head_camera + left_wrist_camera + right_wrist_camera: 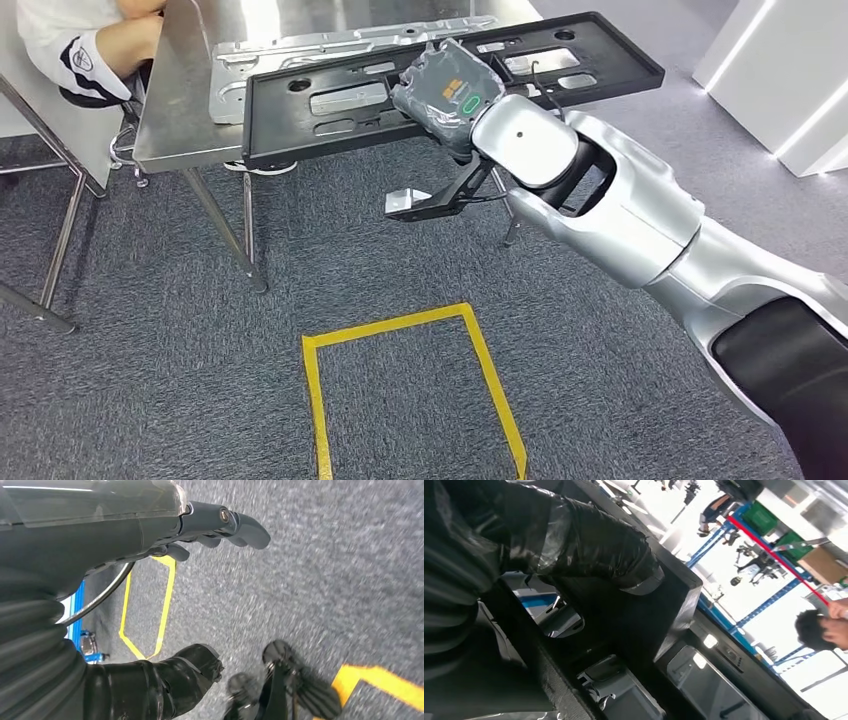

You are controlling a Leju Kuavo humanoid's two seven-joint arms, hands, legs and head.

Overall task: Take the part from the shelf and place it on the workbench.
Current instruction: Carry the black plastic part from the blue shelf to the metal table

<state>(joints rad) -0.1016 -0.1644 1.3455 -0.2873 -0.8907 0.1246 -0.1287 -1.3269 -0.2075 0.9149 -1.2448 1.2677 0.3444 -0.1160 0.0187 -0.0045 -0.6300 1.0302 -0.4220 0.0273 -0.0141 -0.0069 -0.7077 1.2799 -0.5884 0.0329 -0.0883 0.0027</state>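
Observation:
A long black plastic frame part [330,100] with several cut-outs is held level over the near edge of the steel workbench [175,110]. My right hand [448,90] grips it near its middle, with the silver arm reaching in from the lower right. In the right wrist view the thumb [599,545] presses on the black part [659,605]. My left hand [210,527] hangs over the grey carpet with its fingers apart and nothing in it.
A silver stamped metal panel [300,48] lies on the workbench behind the black part. A person [85,40] sits at the bench's far left. A yellow taped rectangle [410,380] marks the carpet in front of me. White panels [790,70] stand at right.

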